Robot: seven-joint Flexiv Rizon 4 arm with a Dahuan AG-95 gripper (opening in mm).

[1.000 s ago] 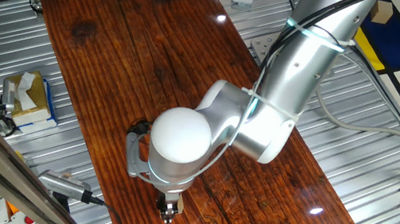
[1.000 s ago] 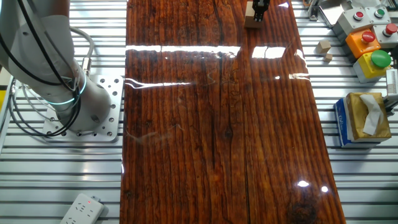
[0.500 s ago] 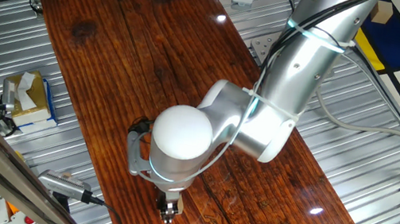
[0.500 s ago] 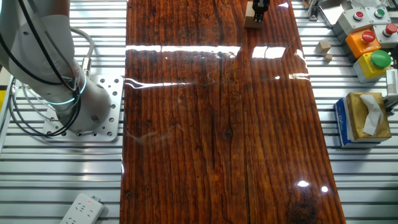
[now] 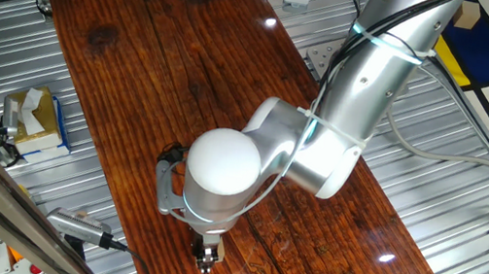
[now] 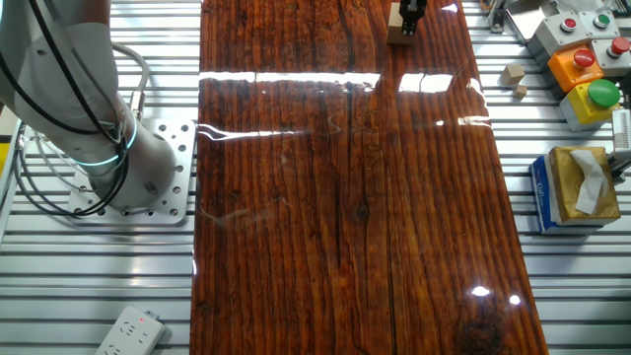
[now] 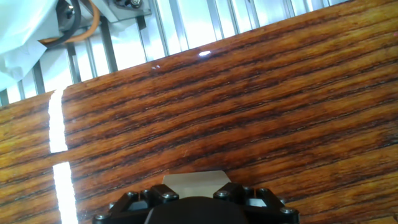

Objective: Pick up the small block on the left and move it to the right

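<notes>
block (image 6: pixel 398 33) sits at the far end of the dark wooden board (image 6: pixel 335 197) in the other fixed view, a light-tan piece right under my gripper (image 6: pixel 412 18), near the top edge of that picture. my dark fingers come down at its right side and touch it or overlap it there; i cannot tell from that view whether they are around it or only beside it. in the hand view the block (image 7: pixel 194 182) shows as a pale flat face just past the black housing of my hand, resting on the board (image 7: pixel 249 106); my fingertips are not visible there. in the one fixed view my gripper (image 5: pixel 206 254) pokes out below the white round joint of my arm (image 5: pixel 220 168), close to the near edge of the board (image 5: pixel 138 61), and the fingers look close together, with something tan between or behind them, too small to make out. so i cannot tell if i have hold of the block or how wide my fingers stand.

off the board, on the ribbed metal table (image 6: pixel 572 286), stands a yellow-and-blue tissue box (image 6: pixel 577 187). beyond it are button boxes with a green button (image 6: pixel 602 95) and red ones. two small tan blocks (image 6: pixel 514 77) lie on the metal between the board and those buttons. a white power strip (image 6: pixel 130 332) lies at the near left corner.
</notes>
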